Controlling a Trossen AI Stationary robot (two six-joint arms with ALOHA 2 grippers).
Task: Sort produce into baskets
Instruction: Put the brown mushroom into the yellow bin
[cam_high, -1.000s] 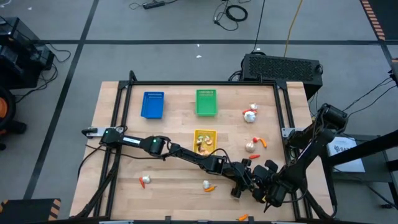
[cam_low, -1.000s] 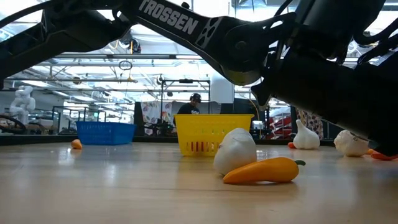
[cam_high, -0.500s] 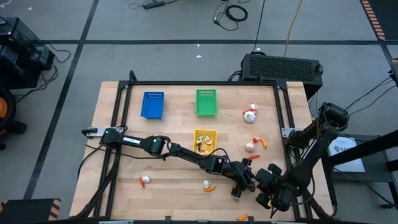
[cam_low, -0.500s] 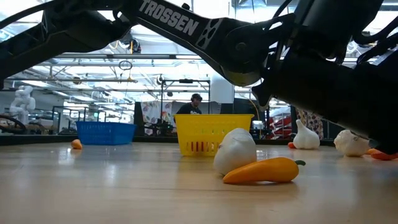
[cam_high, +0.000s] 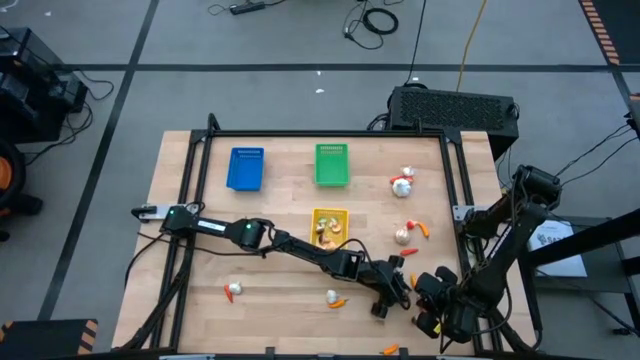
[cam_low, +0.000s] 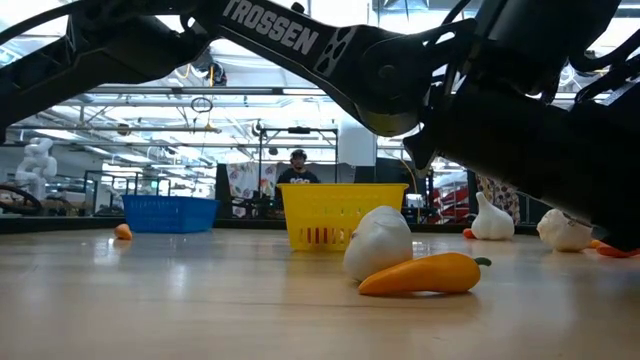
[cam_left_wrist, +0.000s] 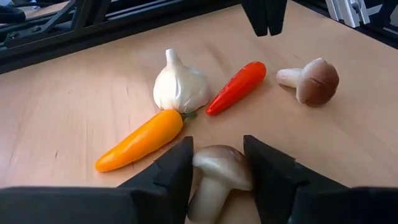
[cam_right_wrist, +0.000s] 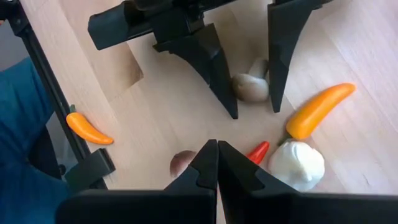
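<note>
From above, the left arm stretches across the worktop (cam_high: 180, 260) toward its near right corner, its left claw (cam_high: 393, 290) low there, with the right claw (cam_high: 428, 318) just beyond it; the blue basket (cam_high: 245, 168) and green basket (cam_high: 332, 164) sit at the far side and the yellow basket (cam_high: 330, 226), already holding a few pieces, lies mid-worktop, behind the left claw. At table height a white bulb (cam_low: 380, 240) touches an orange pepper (cam_low: 420, 275) in front of the yellow basket, dark arm links overhead. The left wrist view shows the pale mushroom (cam_left_wrist: 217, 177) right between the left claw's two fingers (cam_left_wrist: 171, 177), cap forward, its stem running back along the claw's line; the fingers are partly spread and bracket the cap, whether they press it I cannot tell. A red pepper (cam_left_wrist: 236, 87) and a brown mushroom (cam_left_wrist: 314, 81) lie just beyond. In the right wrist view the right claw is pressed together, empty, hovering above that cluster, so the left arm looks the one placed to take the mushroom.
</note>
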